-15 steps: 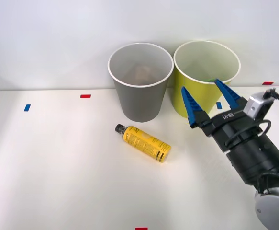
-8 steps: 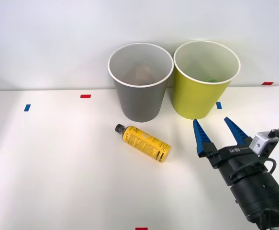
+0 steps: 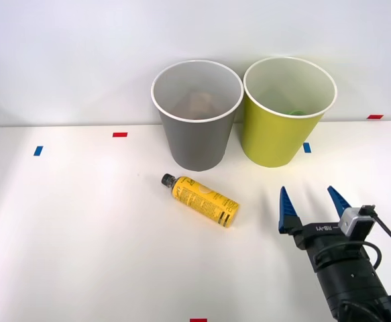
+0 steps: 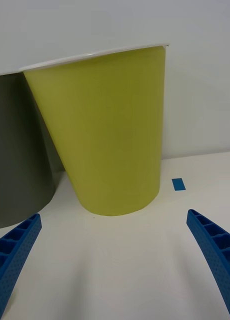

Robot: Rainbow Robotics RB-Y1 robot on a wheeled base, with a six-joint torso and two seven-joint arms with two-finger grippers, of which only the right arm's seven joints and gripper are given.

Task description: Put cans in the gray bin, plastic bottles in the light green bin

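1. One yellow plastic bottle (image 3: 200, 200) lying on its side on the white surface (image 3: 81, 235), black cap pointing left and slightly back
2. Standing upright just behind: gray bin (image 3: 196, 117), white-rimmed, with something pinkish dimly visible inside, too unclear to name
3. Touching or nearly touching at the rims: light green bin (image 3: 288, 114) (image 4: 107, 135), upright, a bit of green showing inside
4. Nearest the camera, at far right: right claw (image 3: 310, 206) (image 4: 115, 265) spread wide, gripping nothing, low over the surface, facing the green bin
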